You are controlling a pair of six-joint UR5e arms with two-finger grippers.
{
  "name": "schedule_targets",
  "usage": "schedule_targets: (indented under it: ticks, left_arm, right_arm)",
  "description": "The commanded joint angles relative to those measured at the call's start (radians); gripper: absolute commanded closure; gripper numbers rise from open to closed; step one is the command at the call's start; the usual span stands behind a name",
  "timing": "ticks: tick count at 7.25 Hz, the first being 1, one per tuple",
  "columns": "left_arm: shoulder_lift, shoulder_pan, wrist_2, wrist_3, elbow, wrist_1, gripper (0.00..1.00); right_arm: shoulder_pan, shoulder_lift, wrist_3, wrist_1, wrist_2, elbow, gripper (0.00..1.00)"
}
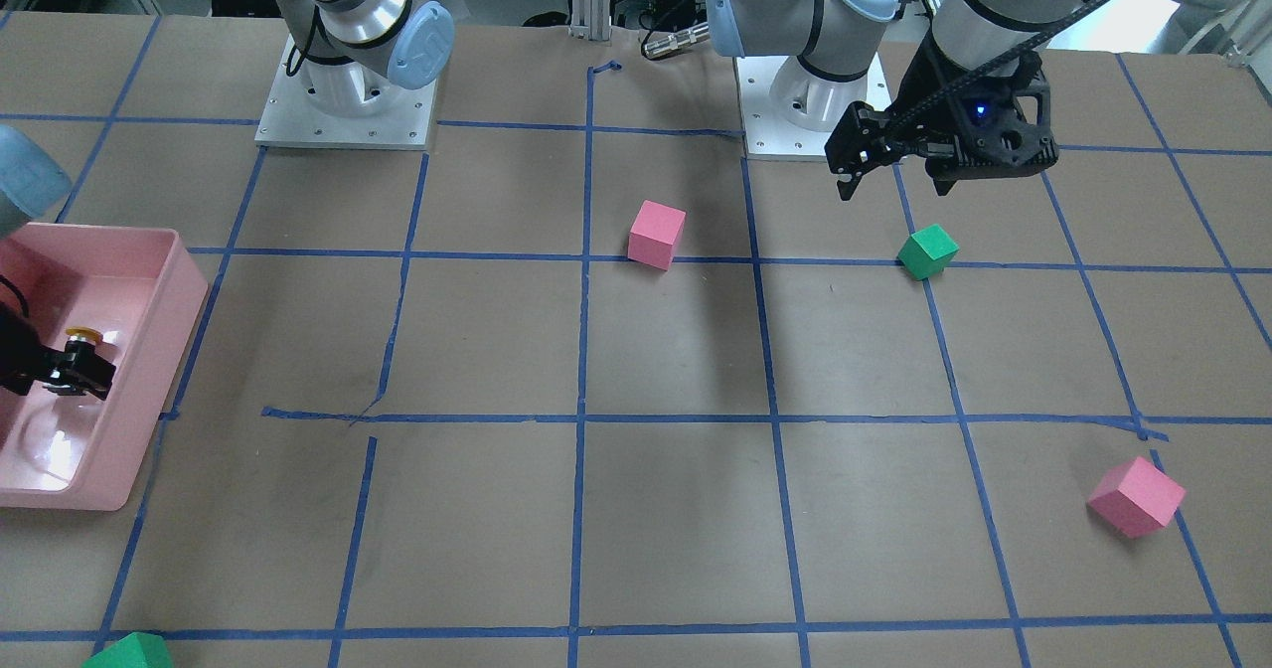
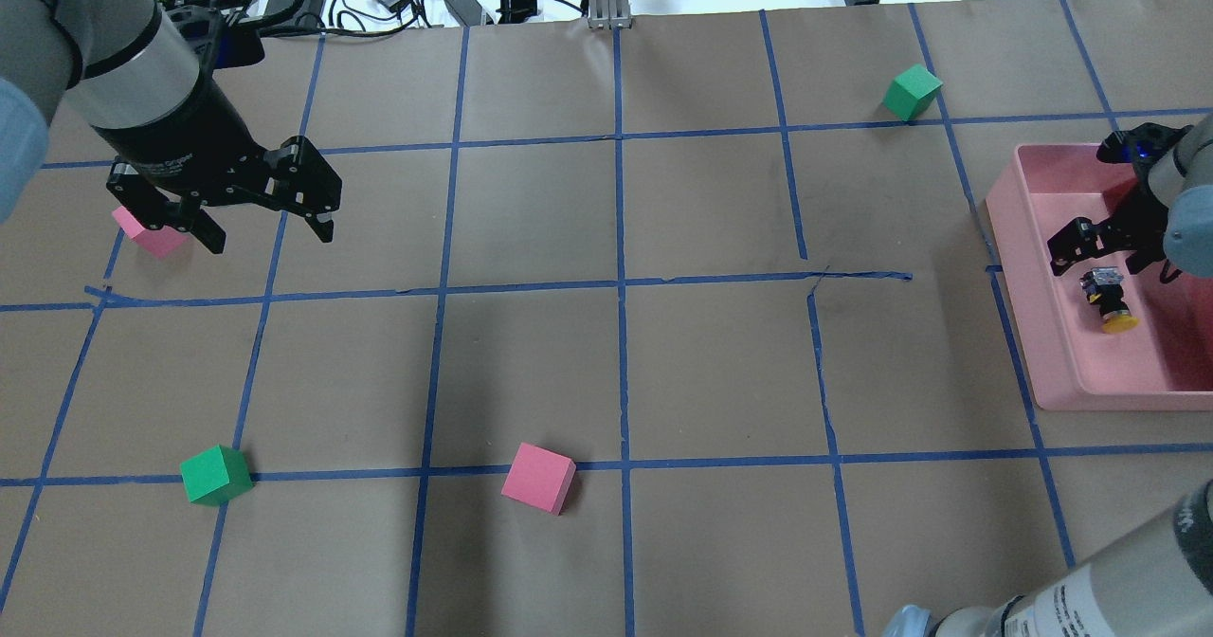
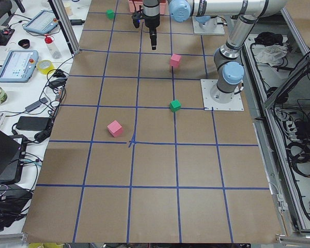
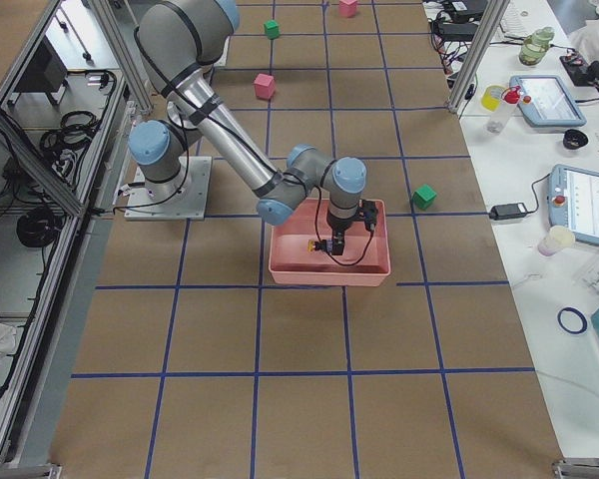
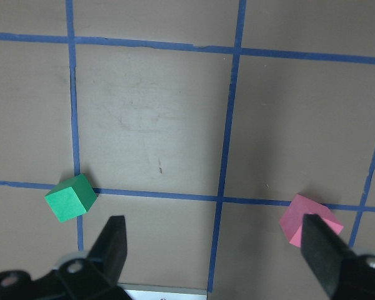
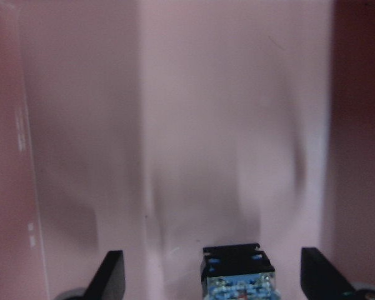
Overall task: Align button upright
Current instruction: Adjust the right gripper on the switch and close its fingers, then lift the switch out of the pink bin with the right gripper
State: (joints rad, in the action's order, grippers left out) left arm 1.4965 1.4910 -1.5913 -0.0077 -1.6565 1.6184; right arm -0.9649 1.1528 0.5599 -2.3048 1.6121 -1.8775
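The button (image 2: 1107, 300) lies tilted on its side in the pink tray (image 2: 1019, 267), yellow cap (image 2: 1119, 322) toward the robot's side, its base block away from it. It also shows in the front view (image 1: 79, 345) and the right wrist view (image 6: 237, 275), where only its blue base block is seen. My right gripper (image 2: 1111, 267) is down in the tray, open, its fingers standing apart on either side of the button's base without touching it. My left gripper (image 2: 270, 236) hangs open and empty above the table, far from the tray.
A pink cube (image 2: 152, 234) lies on the table, much lower than the left gripper. A green cube (image 2: 216, 475) and a pink cube (image 2: 538, 478) sit near the robot's side. Another green cube (image 2: 912, 92) sits beyond the tray. Tray walls surround the right gripper.
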Motion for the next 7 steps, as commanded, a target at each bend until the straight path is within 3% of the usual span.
schedule_targets:
  ticks: [1, 2, 3, 4, 5, 7]
  left_arm:
    - [-0.001, 0.0, 0.001, 0.0, 0.0, 0.0, 0.0]
    - [0.001, 0.0, 0.001, 0.0, 0.0, 0.0, 0.0]
    - [0.001, 0.0, 0.001, 0.0, 0.0, 0.0, 0.0]
    - [0.001, 0.0, 0.001, 0.0, 0.0, 0.0, 0.0]
    - [0.001, 0.0, 0.001, 0.0, 0.0, 0.0, 0.0]
    - [0.002, 0.0, 0.002, -0.003, 0.0, 0.0, 0.0]
  right_arm:
    - [0.0, 0.001, 0.002, 0.007, 0.0, -0.003, 0.15]
    - [0.0, 0.005, 0.002, 0.007, 0.0, -0.014, 0.34]
    - [0.0, 0.007, 0.008, 0.008, 0.0, -0.017, 0.63]
    - [0.0, 0.008, 0.009, 0.024, 0.002, -0.015, 0.82]
    - [0.0, 0.01, 0.011, 0.037, 0.003, -0.014, 0.95]
    - [0.0, 0.031, 0.011, 0.091, 0.002, 0.004, 1.0]
